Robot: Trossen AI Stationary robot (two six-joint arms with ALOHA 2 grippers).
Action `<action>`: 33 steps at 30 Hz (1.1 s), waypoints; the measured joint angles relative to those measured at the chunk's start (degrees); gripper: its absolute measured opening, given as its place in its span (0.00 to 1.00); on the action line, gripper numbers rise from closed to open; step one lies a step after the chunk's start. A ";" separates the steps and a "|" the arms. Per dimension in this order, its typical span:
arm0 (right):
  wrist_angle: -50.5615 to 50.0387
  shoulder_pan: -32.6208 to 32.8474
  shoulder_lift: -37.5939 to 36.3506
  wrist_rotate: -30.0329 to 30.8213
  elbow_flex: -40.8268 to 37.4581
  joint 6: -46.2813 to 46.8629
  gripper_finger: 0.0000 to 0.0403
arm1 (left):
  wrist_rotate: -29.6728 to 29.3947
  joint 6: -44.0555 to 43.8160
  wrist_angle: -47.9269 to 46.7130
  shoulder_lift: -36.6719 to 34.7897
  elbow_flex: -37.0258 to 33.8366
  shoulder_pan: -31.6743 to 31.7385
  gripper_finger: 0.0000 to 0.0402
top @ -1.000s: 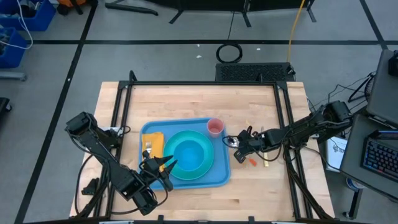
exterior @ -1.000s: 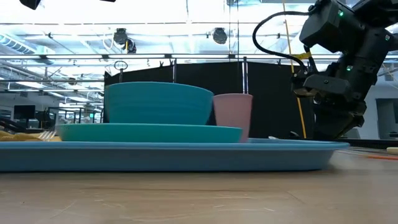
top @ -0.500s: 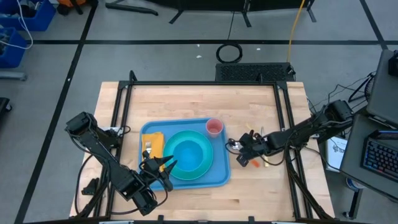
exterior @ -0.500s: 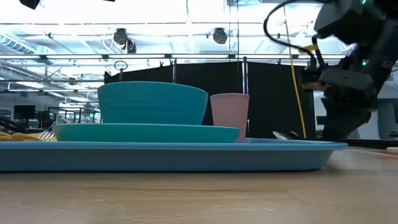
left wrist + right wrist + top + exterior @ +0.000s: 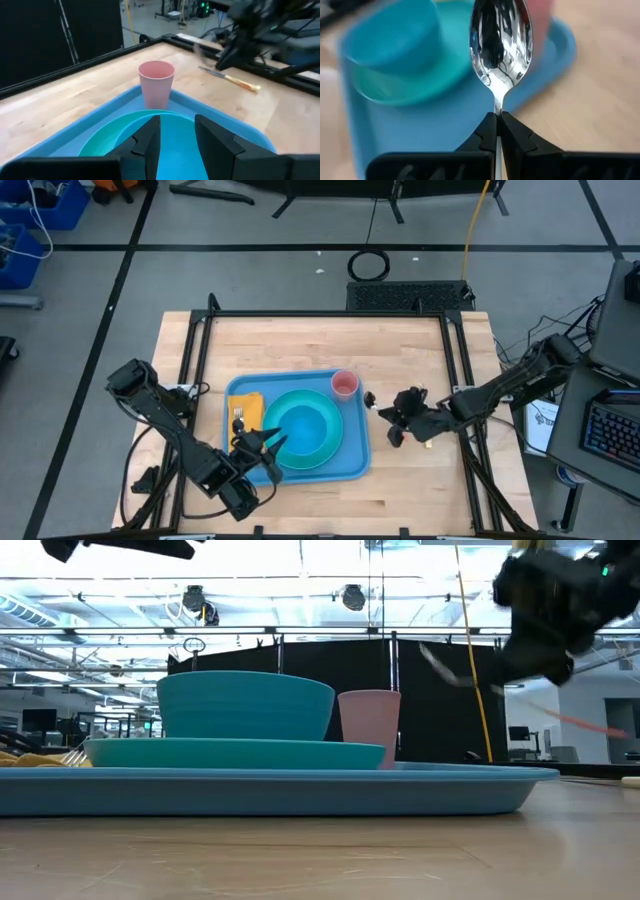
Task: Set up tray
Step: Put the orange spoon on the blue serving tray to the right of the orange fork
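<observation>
a: where's the tray [image 5: 352,463]?
b: near the worktop's middle, long axis left to right; light blue, raised rim, carrying plate, bowl [image 5: 303,427], pink cup [image 5: 344,384], napkin, fork.
a: nearer arm?
b: left gripper [image 5: 262,452], over its front left, jaws partly open, empty. right gripper [image 5: 397,420] just off its right edge, clamped on a spoon [image 5: 501,47], bowl pointing trayward.

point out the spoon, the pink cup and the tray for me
spoon [image 5: 500,37], right wrist view, middle of its shiny bowl
pink cup [image 5: 156,85], left wrist view, its side wall
tray [image 5: 352,468], high view, bare floor near the corner nearest the right arm
</observation>
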 joint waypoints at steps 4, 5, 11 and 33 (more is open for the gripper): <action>11.46 2.56 -0.20 5.15 0.00 -9.47 0.00 | -0.13 5.33 4.13 0.97 0.00 1.97 0.31; 14.97 3.11 -0.12 5.87 0.03 -12.37 0.00 | -1.02 8.85 6.07 1.38 0.00 2.26 0.31; 37.89 5.62 1.47 6.92 0.14 -32.70 0.00 | -13.20 33.85 23.03 7.49 0.04 3.11 0.31; 97.40 4.56 21.40 -18.31 0.09 -73.20 0.00 | -6.93 77.56 64.96 13.64 0.00 10.74 0.31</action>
